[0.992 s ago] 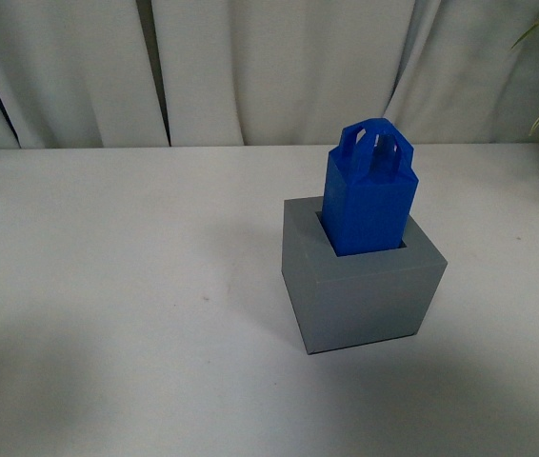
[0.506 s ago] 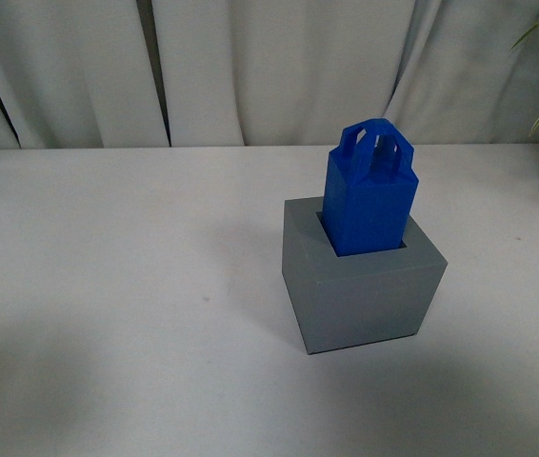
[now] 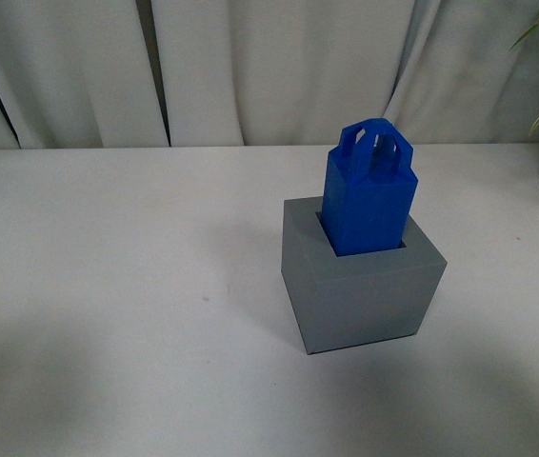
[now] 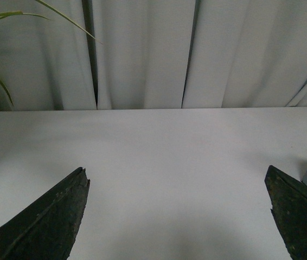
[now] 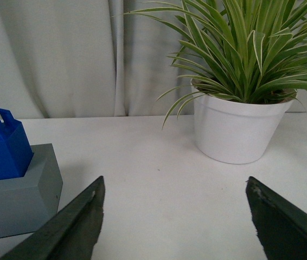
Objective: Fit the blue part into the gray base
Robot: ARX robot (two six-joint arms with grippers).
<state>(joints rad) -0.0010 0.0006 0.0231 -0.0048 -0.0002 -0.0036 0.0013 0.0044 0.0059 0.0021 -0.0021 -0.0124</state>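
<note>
Inside the matte gray base (image 3: 365,295) stands the blue part (image 3: 369,195).

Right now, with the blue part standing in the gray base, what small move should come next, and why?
Probably none beyond keeping both arms back. The blue part already sits upright in the recess of the gray base. The left end effector and right end effector are open, empty and away from it, so the task looks done.
</note>
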